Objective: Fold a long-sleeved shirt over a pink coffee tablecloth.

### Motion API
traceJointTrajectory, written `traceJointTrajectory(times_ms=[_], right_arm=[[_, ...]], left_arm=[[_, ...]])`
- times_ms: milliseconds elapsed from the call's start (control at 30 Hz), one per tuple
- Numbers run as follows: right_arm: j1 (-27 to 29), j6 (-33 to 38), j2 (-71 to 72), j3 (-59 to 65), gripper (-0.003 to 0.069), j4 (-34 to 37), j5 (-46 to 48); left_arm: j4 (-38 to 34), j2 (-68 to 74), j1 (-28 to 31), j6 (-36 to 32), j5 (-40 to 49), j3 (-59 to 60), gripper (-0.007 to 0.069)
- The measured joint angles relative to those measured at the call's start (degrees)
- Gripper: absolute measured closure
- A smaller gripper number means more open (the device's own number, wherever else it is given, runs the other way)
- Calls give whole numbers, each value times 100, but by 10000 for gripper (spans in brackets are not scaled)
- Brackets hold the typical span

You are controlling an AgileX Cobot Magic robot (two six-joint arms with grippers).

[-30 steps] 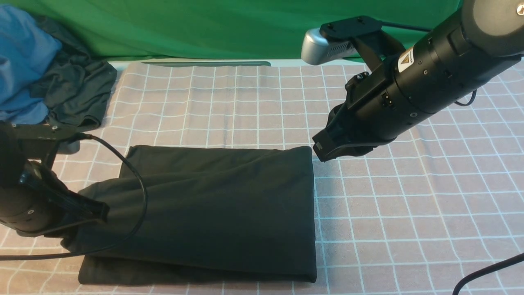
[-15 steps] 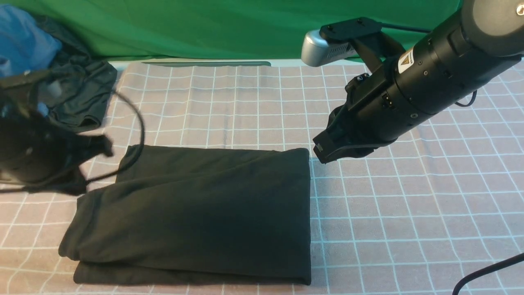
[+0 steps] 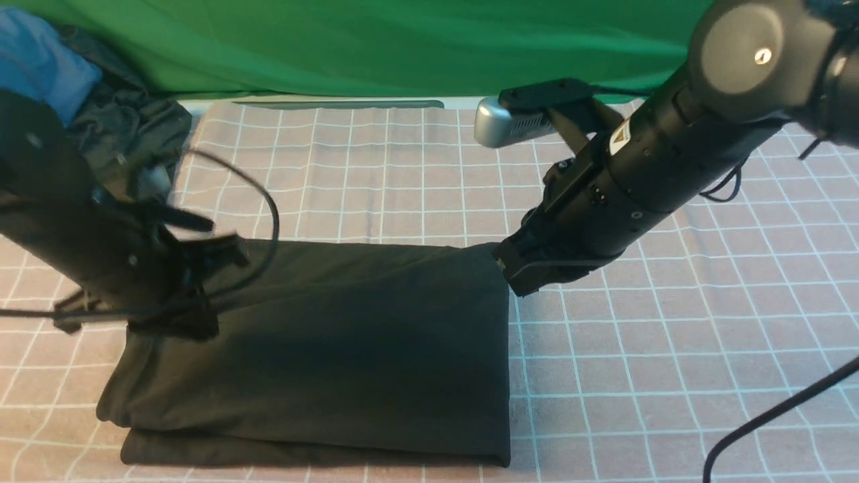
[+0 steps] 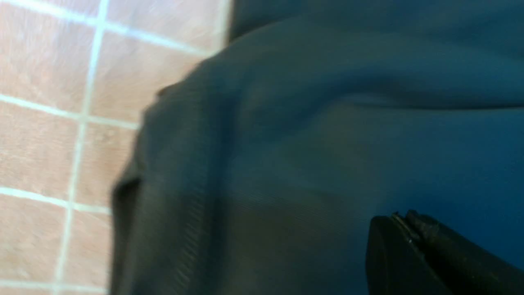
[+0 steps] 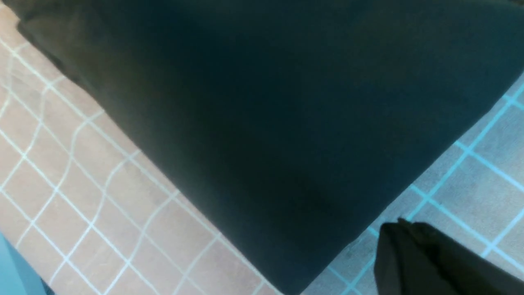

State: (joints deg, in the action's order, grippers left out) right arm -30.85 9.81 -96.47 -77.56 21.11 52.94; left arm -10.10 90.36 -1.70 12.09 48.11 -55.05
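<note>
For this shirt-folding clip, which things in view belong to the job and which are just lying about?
Part of the job:
- long-sleeved shirt, black, lying folded
- pink coffee tablecloth with the white grid, under the shirt
- left tool and right tool, both shut

Just lying about:
- dark garment bunched with blue cloth, far left
- green backdrop cloth

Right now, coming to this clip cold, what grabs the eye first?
The black cotton long-sleeved shirt, folded into a thick rectangle, dominates the near middle of the dusty-pink white-gridded tablecloth. The black left gripper hangs shut over its far left corner, and the black right gripper sits shut at its far right corner. Far left, a dark garment bunched with blue cloth lies before the bright green backdrop.
</note>
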Motion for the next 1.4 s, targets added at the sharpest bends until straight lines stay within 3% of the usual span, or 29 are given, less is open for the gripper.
traceJointTrajectory(times_ms=[167,333,600,800,933,1167,1300,1400], right_arm=[[0,-105,-123,0,618,-178,-320],[33,-590,-179,0,545,-618,-869],[377,-732,-680,-273,321,-724,-922],[408,-732,-1345,-1012,134,-730,-904],[413,-747,-1880,-1357,67,-730,-727],[413,-778,-2496,-1517,76,-730,-664],[413,-792,-2651,-1528,148,-659,-669],[408,-577,-2672,-1534,350,-520,-688]], left_arm=[[764,502,0,610,-313,221,572],[1010,596,0,1074,-572,300,572],[1112,-348,5,1152,-731,355,572],[533,-1964,5,762,-669,438,572],[201,-2909,5,416,-515,720,572],[41,-4292,5,286,-401,1493,572],[31,-4788,5,272,-379,1835,572],[31,-5080,5,272,-349,2058,572]])
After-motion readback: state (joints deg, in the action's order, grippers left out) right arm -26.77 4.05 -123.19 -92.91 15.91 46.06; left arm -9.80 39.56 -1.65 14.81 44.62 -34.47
